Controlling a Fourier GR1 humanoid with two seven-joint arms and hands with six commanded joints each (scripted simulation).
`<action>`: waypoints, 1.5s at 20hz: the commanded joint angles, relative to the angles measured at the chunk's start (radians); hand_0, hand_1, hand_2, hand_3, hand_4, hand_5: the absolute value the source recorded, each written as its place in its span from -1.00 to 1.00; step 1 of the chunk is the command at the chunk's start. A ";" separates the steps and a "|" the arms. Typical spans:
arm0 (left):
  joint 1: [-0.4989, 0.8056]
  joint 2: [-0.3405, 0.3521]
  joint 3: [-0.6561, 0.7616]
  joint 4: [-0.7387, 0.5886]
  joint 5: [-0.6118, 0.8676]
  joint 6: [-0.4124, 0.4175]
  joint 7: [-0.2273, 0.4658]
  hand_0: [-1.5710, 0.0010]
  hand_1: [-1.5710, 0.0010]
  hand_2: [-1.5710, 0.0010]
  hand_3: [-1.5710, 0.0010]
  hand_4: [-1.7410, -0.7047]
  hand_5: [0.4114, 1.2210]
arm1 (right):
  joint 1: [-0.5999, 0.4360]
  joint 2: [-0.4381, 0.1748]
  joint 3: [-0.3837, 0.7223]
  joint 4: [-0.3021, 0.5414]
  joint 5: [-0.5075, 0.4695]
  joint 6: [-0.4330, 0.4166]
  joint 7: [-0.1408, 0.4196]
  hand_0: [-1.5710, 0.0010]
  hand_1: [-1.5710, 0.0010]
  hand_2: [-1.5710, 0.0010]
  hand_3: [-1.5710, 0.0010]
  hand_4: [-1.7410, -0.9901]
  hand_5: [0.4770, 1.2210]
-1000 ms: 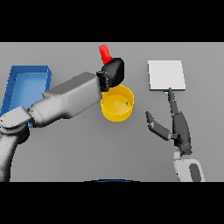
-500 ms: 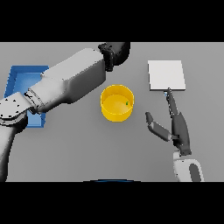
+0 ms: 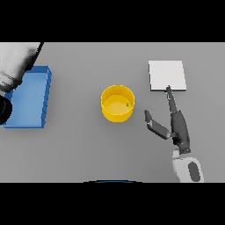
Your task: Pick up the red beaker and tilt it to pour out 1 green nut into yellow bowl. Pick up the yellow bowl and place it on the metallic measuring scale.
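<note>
The yellow bowl (image 3: 117, 103) stands upright at the table's middle with a small green nut (image 3: 127, 104) inside, near its right wall. The metallic measuring scale (image 3: 167, 75) is a flat pale square at the back right. My right hand (image 3: 176, 125) rests to the right of the bowl, open, fingers straight and pointing at the scale's front edge, thumb spread toward the bowl. Only my left forearm (image 3: 15, 66) shows, at the far left over the blue tray; its hand is out of view. The red beaker is not visible.
A blue tray (image 3: 27, 97) lies at the left edge of the table, partly covered by my left arm. Bare grey table separates the bowl from the scale and the tray.
My left arm has swung away from above the bowl to the far left, taking the red beaker out of sight. The right hand has stayed still.
</note>
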 commanded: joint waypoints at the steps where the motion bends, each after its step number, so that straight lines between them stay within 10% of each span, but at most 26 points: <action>1: 0.001 0.020 0.060 0.034 0.068 0.010 0.004 -1.00 -1.00 -1.00 -0.80 -0.99 1.00 | -0.005 -0.002 0.001 0.006 0.006 -0.002 -0.002 1.00 1.00 1.00 1.00 0.59 -0.58; 7: 0.116 0.169 0.305 0.176 0.406 0.111 0.056 -1.00 -1.00 -1.00 -0.91 -1.00 1.00 | -0.029 0.004 -0.018 0.022 -0.088 0.054 -0.026 1.00 1.00 1.00 1.00 0.76 -0.59; 19: 0.428 0.221 0.523 0.206 0.789 0.308 0.234 -1.00 -1.00 -1.00 -0.78 -1.00 1.00 | -0.024 -0.021 -0.008 0.020 -0.075 0.071 -0.049 1.00 1.00 1.00 1.00 0.46 -0.39; 25: 0.629 0.221 0.544 0.061 0.922 0.388 0.209 -1.00 -1.00 -1.00 -0.77 -1.00 1.00 | -0.034 -0.009 -0.004 0.056 -0.061 0.058 -0.050 1.00 1.00 1.00 1.00 0.44 -0.40; 30: 0.860 0.258 0.483 -0.275 1.005 0.479 0.356 -1.00 -1.00 -1.00 -0.76 -1.00 0.82 | -0.029 -0.017 -0.010 0.048 -0.073 0.065 -0.064 1.00 1.00 1.00 1.00 0.50 -0.44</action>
